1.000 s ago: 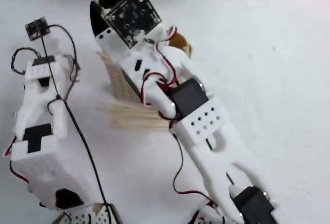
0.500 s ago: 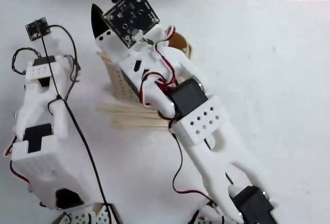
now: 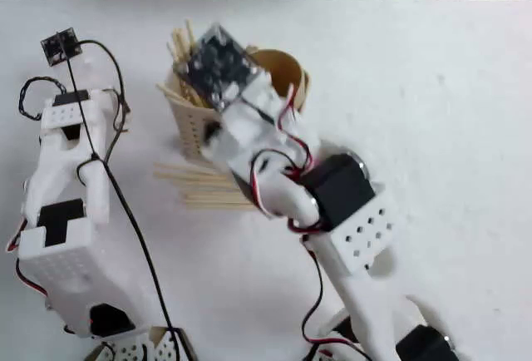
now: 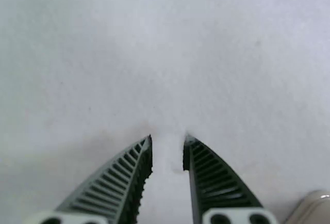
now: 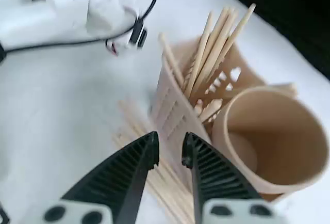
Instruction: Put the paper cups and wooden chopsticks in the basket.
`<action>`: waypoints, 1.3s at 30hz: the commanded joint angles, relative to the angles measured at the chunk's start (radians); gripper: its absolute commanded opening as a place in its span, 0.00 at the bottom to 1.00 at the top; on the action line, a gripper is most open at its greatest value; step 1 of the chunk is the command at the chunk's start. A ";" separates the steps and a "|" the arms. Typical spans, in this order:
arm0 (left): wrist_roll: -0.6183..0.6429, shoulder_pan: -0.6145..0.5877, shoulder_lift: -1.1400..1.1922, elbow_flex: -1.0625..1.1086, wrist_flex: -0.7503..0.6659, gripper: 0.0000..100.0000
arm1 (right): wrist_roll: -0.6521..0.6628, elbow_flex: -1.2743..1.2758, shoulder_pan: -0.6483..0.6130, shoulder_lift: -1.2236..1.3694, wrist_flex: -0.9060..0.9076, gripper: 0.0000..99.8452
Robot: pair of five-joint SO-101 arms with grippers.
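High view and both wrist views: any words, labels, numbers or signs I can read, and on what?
None readable. Any marks on the wrist camera board are too small to read; the basket, paper cup and wooden chopsticks bear no print.

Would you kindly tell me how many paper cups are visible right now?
1. The tan paper cup stands upright at the beige perforated basket, seemingly inside it, beside the upright wooden chopsticks. Others may be hidden beneath the arm.

A perforated beige basket (image 3: 187, 124) is standing upright, holding a tan paper cup (image 3: 287, 70) and a leaning bundle of wooden chopsticks (image 3: 181, 49). Loose chopsticks (image 3: 199, 186) are lying flat just beside the basket.
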 commanded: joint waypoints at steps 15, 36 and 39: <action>0.000 -0.007 -0.007 -0.006 -0.017 0.12 | 0.437 0.907 -0.015 0.002 -0.618 0.09; 0.000 -0.007 -0.008 -0.008 -0.017 0.12 | 0.437 0.773 0.114 0.410 -0.743 0.08; 0.000 -0.007 -0.008 -0.008 -0.017 0.12 | 0.436 0.758 0.122 0.387 -0.717 0.09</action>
